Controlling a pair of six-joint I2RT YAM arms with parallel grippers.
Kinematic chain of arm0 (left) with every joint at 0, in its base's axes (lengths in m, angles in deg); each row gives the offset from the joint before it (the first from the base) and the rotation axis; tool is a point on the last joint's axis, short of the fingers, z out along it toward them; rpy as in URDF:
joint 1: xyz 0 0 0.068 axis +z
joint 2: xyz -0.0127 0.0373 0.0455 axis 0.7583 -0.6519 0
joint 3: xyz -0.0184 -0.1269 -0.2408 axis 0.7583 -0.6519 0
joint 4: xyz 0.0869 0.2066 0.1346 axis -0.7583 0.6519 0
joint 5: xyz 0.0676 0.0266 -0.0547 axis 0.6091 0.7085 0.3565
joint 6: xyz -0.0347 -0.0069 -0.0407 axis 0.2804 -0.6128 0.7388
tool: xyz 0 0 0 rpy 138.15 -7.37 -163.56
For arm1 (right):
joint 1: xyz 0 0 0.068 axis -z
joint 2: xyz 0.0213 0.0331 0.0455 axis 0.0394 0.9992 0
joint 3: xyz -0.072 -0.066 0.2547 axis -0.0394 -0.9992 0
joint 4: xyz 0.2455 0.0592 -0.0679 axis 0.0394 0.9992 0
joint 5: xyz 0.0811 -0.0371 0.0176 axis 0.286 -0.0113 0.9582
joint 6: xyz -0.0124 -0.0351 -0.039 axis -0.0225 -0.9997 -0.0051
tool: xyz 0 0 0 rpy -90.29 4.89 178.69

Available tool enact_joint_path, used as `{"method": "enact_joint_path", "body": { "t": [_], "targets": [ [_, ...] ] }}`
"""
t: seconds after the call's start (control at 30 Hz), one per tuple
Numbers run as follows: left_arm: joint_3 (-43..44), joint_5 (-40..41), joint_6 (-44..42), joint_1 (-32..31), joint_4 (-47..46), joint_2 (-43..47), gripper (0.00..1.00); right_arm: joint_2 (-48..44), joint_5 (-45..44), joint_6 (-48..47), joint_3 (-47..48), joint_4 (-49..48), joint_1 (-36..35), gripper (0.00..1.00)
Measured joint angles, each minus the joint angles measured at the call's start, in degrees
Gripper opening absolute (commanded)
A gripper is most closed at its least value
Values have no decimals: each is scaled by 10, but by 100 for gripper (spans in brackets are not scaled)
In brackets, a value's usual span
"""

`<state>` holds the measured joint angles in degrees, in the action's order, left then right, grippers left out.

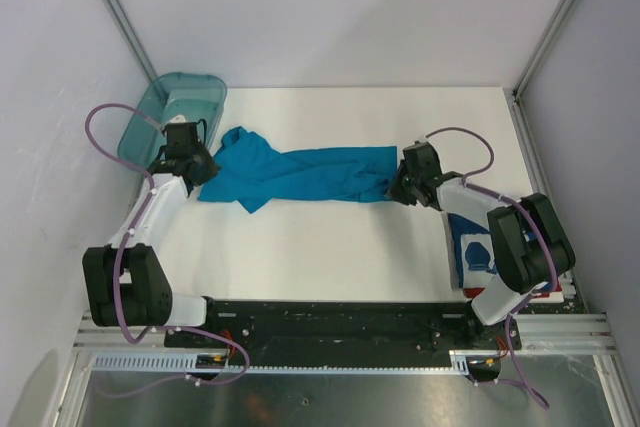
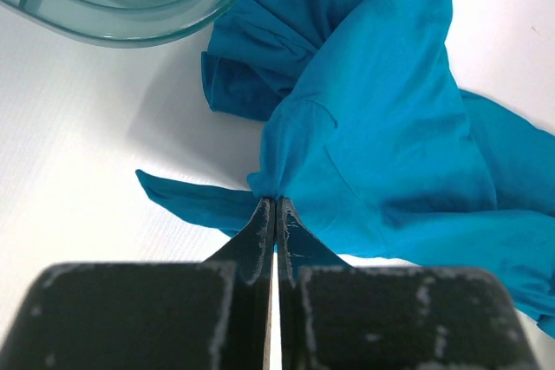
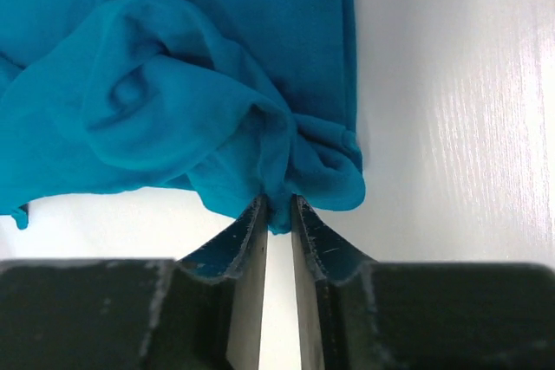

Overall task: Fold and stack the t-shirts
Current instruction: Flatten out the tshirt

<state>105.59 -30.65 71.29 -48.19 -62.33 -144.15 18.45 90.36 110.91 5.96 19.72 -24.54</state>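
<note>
The teal t-shirt (image 1: 300,175) lies in a rumpled band across the table (image 1: 330,257), between the arms. The left gripper (image 2: 276,205) is clamped tight on one bunched end. The right gripper (image 3: 277,204) pinches a fold at the other, jaws narrowly apart. Being light, limp cloth, it will likely sag and bunch, so hem corners seem the better holds.

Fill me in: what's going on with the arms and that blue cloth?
Both arms hold the teal t-shirt, stretched along the table. The left claw pinches the end near the translucent teal bin; the right claw pinches the opposite end. It is not folded yet. A folded dark blue printed shirt lies near the table's right edge.
</note>
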Motion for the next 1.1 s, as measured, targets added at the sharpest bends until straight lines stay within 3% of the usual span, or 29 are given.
{"method": "enact_joint_path", "body": {
  "t": [0.17, 0.5, 0.77, 1.1],
  "targets": [
    [0, 0, 0, 0, 2, 0, 0, 0, 0, 1, 9, 0, 0, 2],
    [3, -9, 1, 0, 14, 14, 0, -14, -36, -24, 33, 58, 5, 0],
    [48, -20, 28, 0, 40, 128, 0, -151, -145, -85, 66, 159, 31, 0],
    [87, -45, 83, -1, 59, 313, 0, -354, -206, -126, 107, 249, 57, 0]
  ]
}}
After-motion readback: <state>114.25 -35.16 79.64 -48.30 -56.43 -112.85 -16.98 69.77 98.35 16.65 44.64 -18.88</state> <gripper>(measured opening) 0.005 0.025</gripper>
